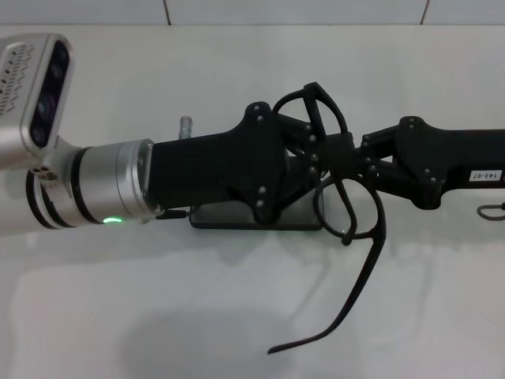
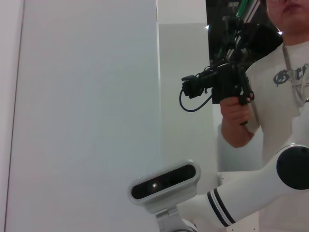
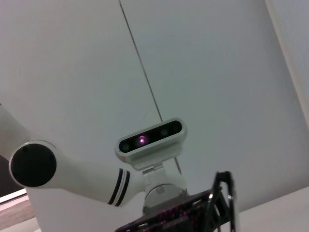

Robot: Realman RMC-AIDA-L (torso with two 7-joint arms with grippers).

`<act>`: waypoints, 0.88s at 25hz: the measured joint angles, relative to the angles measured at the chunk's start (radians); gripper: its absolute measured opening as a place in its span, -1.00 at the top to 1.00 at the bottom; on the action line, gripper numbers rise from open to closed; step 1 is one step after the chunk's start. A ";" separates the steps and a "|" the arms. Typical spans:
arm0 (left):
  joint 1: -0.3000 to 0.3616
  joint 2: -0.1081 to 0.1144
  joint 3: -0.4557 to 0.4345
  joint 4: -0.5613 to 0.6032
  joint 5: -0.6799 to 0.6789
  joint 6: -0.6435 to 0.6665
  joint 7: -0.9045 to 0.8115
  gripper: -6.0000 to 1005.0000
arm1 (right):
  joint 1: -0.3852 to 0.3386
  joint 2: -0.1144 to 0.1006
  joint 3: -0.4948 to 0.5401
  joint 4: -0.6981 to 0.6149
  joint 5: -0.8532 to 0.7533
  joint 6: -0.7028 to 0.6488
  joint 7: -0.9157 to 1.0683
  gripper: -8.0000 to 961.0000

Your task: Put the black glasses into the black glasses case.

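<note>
The black glasses (image 1: pixel 348 207) hang in the air at the middle of the head view, one lens up, one down, with a long temple arm trailing toward the front of the table. My left gripper (image 1: pixel 316 154) reaches in from the left and my right gripper (image 1: pixel 353 158) from the right. Both meet at the bridge of the glasses with their fingers closed in on it. The black glasses case (image 1: pixel 229 218) lies flat on the table under my left gripper, mostly hidden; whether its lid is open cannot be told. The glasses also show in the right wrist view (image 3: pixel 225 200).
The white table (image 1: pixel 158 316) spreads all around. A small metal cylinder (image 1: pixel 187 124) stands behind my left gripper. A thin wire loop (image 1: pixel 489 210) lies at the right edge. In the left wrist view a person (image 2: pixel 285 82) holds a black handheld device.
</note>
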 joint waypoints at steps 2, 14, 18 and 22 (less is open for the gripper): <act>0.000 0.000 0.002 0.000 0.000 0.002 0.000 0.97 | -0.003 -0.001 0.003 0.000 0.006 0.006 0.000 0.85; 0.013 0.009 0.009 0.011 0.000 0.024 -0.017 0.96 | -0.048 -0.017 0.017 -0.018 0.051 0.091 -0.001 0.85; 0.020 0.031 0.011 0.037 0.021 0.049 -0.082 0.96 | -0.075 -0.038 0.019 -0.047 0.049 0.123 0.000 0.85; 0.040 0.055 0.014 0.082 0.102 0.052 -0.150 0.96 | -0.094 -0.066 0.025 -0.068 0.044 0.133 0.001 0.85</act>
